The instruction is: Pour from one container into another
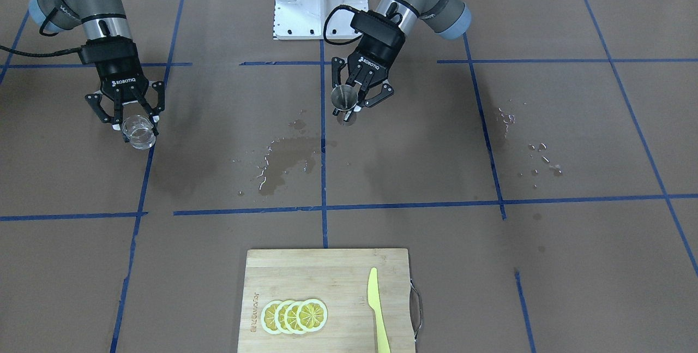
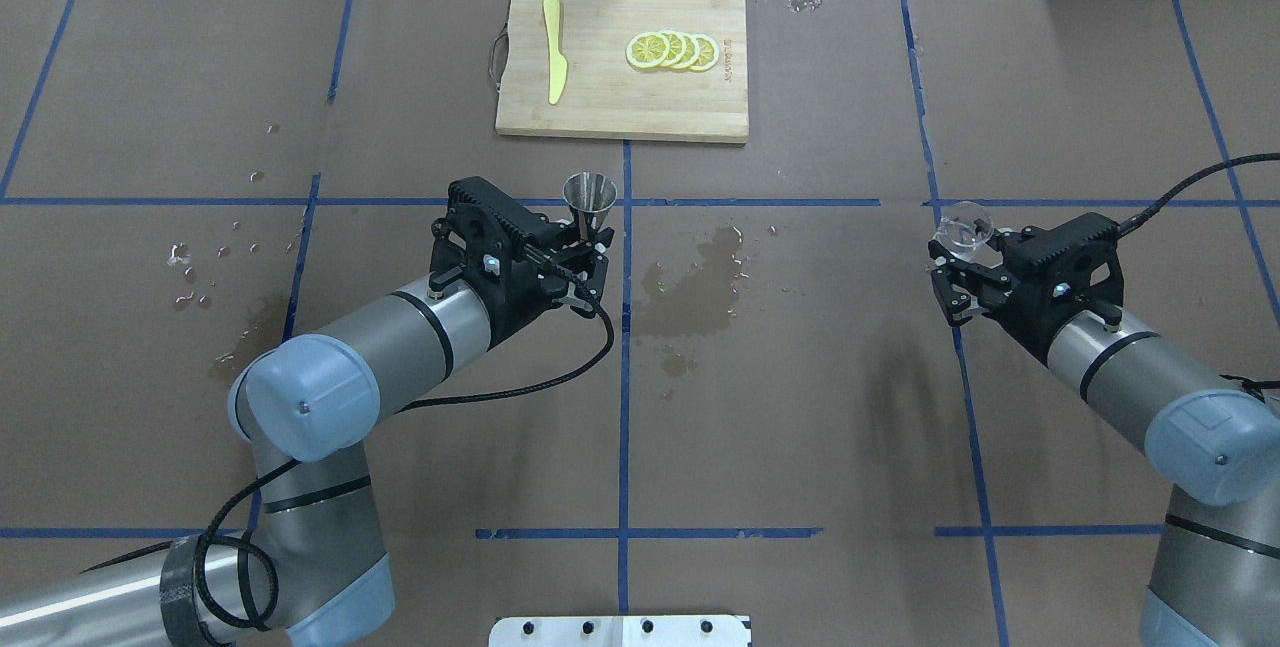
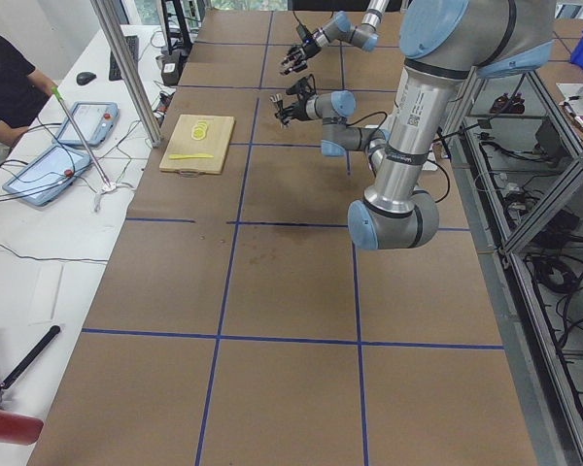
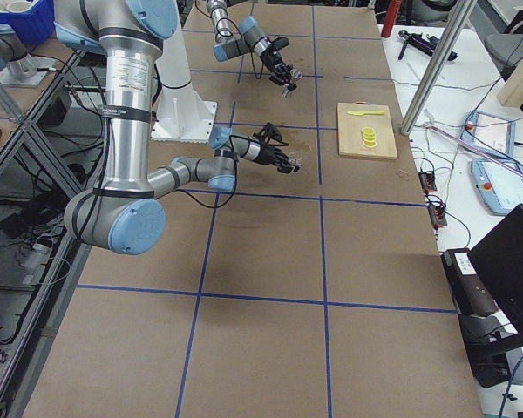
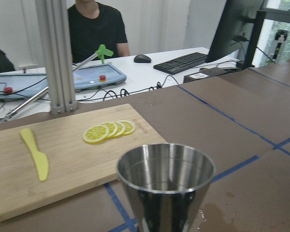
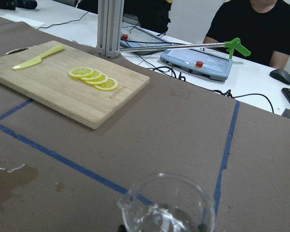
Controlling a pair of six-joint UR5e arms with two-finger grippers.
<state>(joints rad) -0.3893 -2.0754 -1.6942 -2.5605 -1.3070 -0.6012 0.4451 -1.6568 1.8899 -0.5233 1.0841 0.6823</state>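
A steel jigger [image 2: 589,202] stands upright in my left gripper [image 2: 588,245], which is shut on its lower part. In the front view the jigger [image 1: 344,99] and that gripper [image 1: 349,108] are near the centre. The left wrist view shows the jigger [image 5: 166,188] close up, its mouth open upward. Far across the table, my right gripper [image 2: 962,245] is shut on a clear glass beaker [image 2: 965,224], also upright. The beaker [image 1: 138,132] shows at the front view's left in that gripper [image 1: 136,126]. In the right wrist view the beaker [image 6: 166,212] rim fills the bottom edge.
A wooden cutting board [image 2: 620,107] lies at the table's far middle with lemon slices [image 2: 672,50] and a yellow knife [image 2: 554,62]. A wet patch [image 2: 700,287] darkens the paper between the grippers, with droplets [image 2: 190,267] left. People sit beyond the far edge.
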